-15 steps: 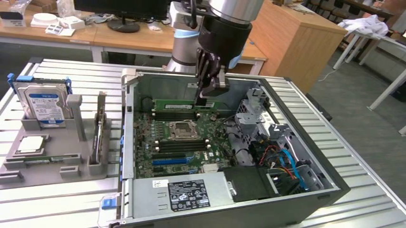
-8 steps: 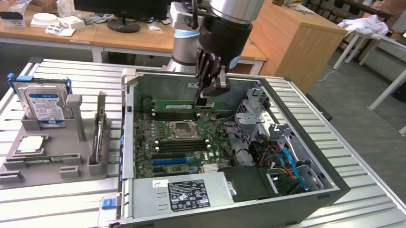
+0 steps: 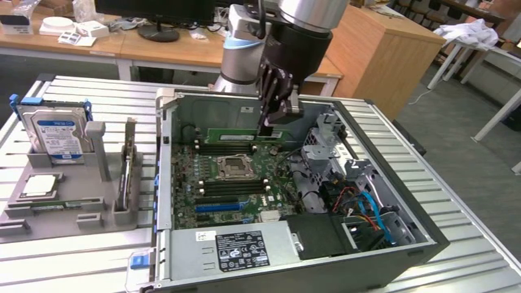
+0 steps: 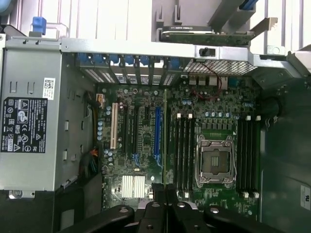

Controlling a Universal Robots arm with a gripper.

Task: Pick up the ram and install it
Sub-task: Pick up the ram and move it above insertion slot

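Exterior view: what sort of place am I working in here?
Probably a lab or workshop: an open computer case on a slatted metal table, with wooden desks and a monitor behind.

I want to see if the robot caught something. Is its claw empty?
No, the gripper is shut on the ram, a green stick held over the motherboard.

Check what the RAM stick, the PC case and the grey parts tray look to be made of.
RAM stick: green circuit-board laminate, likely fibreglass, slight sheen; thin and flat.
PC case: sheet metal, probably steel, dull grey; folded edges and punched holes.
Parts tray: looks like moulded or printed plastic, matte grey; blocky walls, no glare.
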